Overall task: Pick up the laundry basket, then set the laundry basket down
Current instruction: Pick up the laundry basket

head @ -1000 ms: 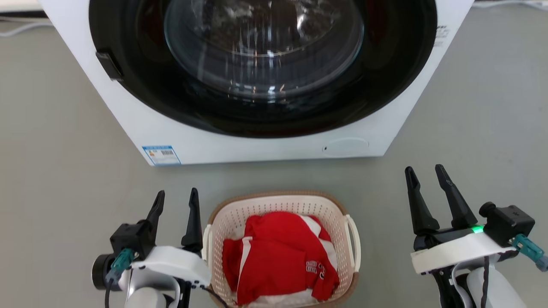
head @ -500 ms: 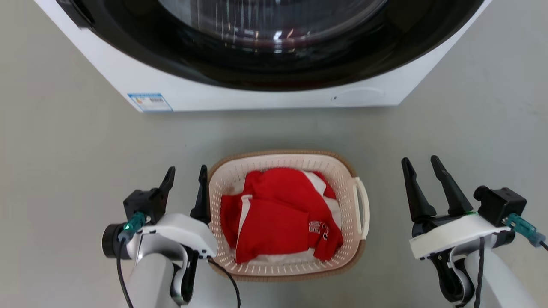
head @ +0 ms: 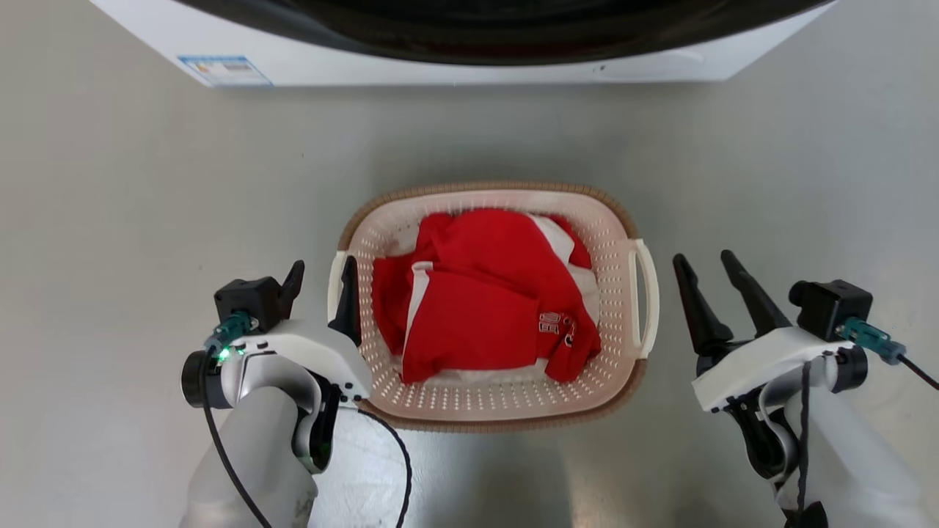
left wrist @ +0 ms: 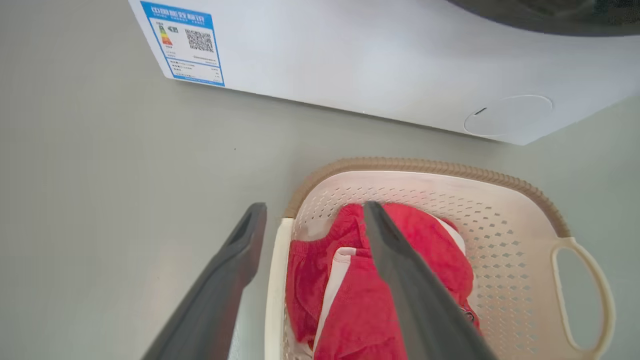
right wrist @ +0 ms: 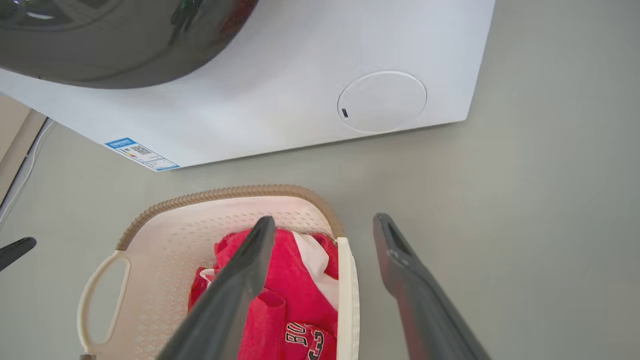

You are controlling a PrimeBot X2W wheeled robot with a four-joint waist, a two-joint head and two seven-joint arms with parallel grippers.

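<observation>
Beside a stiff, likely light cream perforated-plastic laundry basket [head: 469, 402], left gripper [head: 323, 267] and right gripper [head: 703, 257] gape; white loop handles [head: 650, 293] invite the hold.

**Washing machine [head: 440, 72] dominates grey floor [head: 110, 220]**

The white washing machine stands at 12 o'clock on the smooth grey-green floor, under soft, even light. A blue label [head: 224, 70] marks its front at 11 o'clock, a round hatch [right wrist: 382, 101] at 1 o'clock.

Red clothing [head: 477, 308] hides much of the floor of the laundry basket [head: 506, 400].
</observation>
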